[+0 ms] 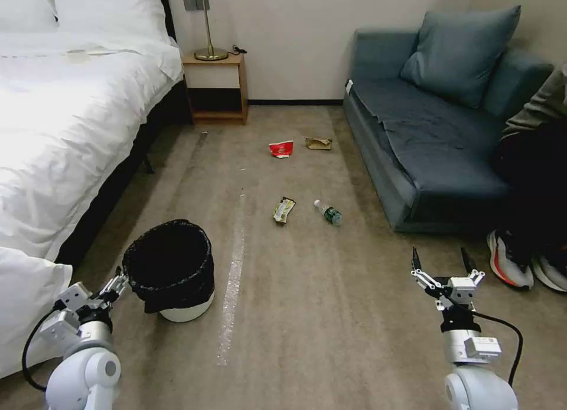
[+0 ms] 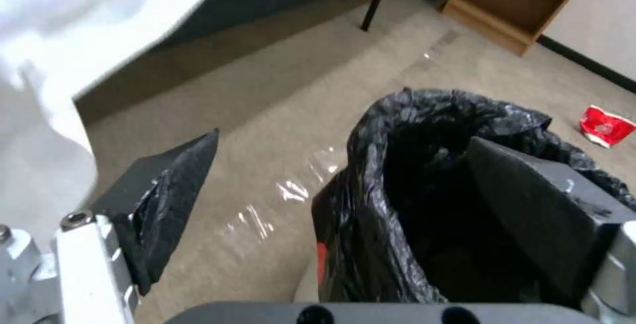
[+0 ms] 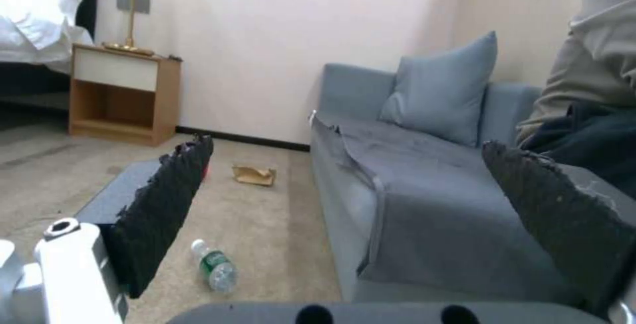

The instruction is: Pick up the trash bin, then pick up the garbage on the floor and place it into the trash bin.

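Trash bin (image 1: 177,274), white with a crinkly black bag (image 2: 424,185) folded over its rim, stands on the carpet (image 1: 307,315) right at the left gripper (image 1: 118,283). That gripper is spread wide across the near rim: in the left wrist view one finger (image 2: 530,200) reaches inside the bag's mouth, the other finger (image 2: 166,195) hangs outside over bare carpet, and nothing is pinched between them. A white bed (image 1: 65,120) lies just beyond the gripper's outer side.

The right gripper (image 1: 443,268) hovers above the carpet well apart from the bin, its two dark fingers spread and holding nothing. Ahead of it and toward the bin's side lies the clear plastic bottle (image 1: 328,212) with a green label, and just past that, the yellow-brown snack wrapper (image 1: 284,210). Farther ahead are the crushed red-and-white paper cup (image 1: 281,148) and the crumpled brown paper (image 1: 318,143), near each other. A blue sofa (image 1: 431,132) stands ahead of the right gripper, and a wooden nightstand (image 1: 216,88) stands at the far wall.
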